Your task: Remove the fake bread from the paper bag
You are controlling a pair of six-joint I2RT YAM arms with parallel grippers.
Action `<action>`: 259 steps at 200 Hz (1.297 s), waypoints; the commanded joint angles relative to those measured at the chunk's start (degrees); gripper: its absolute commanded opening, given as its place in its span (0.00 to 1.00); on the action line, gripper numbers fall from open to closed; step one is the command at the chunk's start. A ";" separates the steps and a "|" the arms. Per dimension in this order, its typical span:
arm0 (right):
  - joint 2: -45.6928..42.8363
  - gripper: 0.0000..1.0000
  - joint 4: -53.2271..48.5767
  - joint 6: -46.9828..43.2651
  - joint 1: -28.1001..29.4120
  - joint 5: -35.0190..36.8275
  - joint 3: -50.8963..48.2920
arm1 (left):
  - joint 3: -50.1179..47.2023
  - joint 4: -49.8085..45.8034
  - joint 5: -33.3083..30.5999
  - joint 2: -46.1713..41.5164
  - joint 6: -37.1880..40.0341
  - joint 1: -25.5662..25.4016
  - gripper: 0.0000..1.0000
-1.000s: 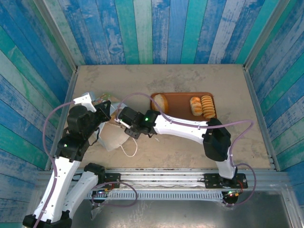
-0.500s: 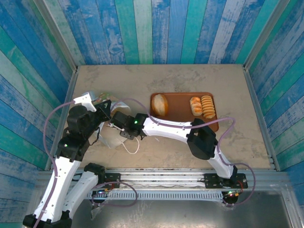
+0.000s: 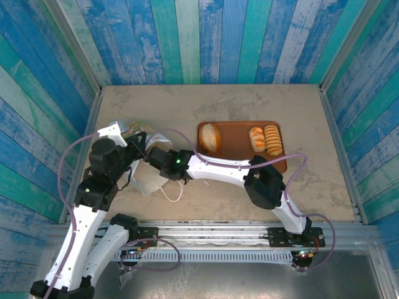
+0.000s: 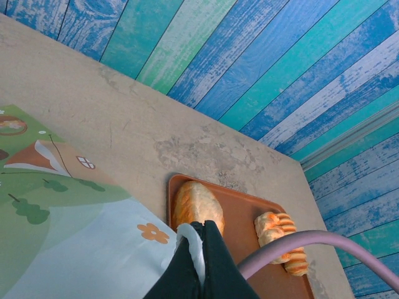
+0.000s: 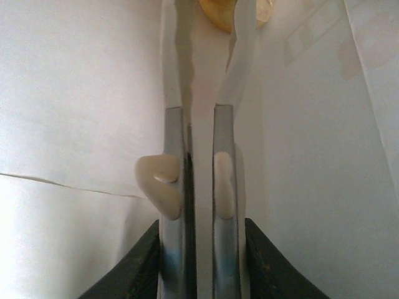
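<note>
Right wrist view: narrow-gapped right end effector [image 5: 199, 81], holding tongs, sits inside the white paper bag [image 5: 75, 93]; golden glossy toy bread [image 5: 234, 14] lies straight ahead.

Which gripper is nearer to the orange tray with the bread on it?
Right. The right gripper is inside the paper bag, just left of the tray; the left gripper pinches the bag's rim slightly farther left.

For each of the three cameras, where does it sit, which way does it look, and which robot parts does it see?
Top external: above and behind the bases, looking down at both arms, the paper bag and brown tray.
Left wrist: on the left arm, looking past the left gripper, shut on the bag's edge, toward the tray.
Right wrist: inside the bag, along the right gripper, nearly closed.
Shared: top and left wrist show the pale loaf.
</note>
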 commanded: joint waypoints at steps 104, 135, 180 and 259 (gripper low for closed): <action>-22.42 0.24 8.70 15.31 -5.95 -32.82 -17.77 | -0.74 1.51 -2.33 -0.79 -1.41 -0.04 0.00; -29.18 0.24 10.68 18.28 -8.56 -45.13 -23.47 | -1.37 2.20 -2.53 -0.70 -2.44 -0.05 0.00; -40.99 0.24 8.02 20.12 -11.75 -56.88 -32.60 | -2.01 5.57 -3.33 -0.48 -4.31 -0.07 0.00; -69.34 0.25 -1.17 26.76 -21.18 -56.84 -49.63 | -2.31 11.41 -4.54 0.53 -7.19 -0.04 0.00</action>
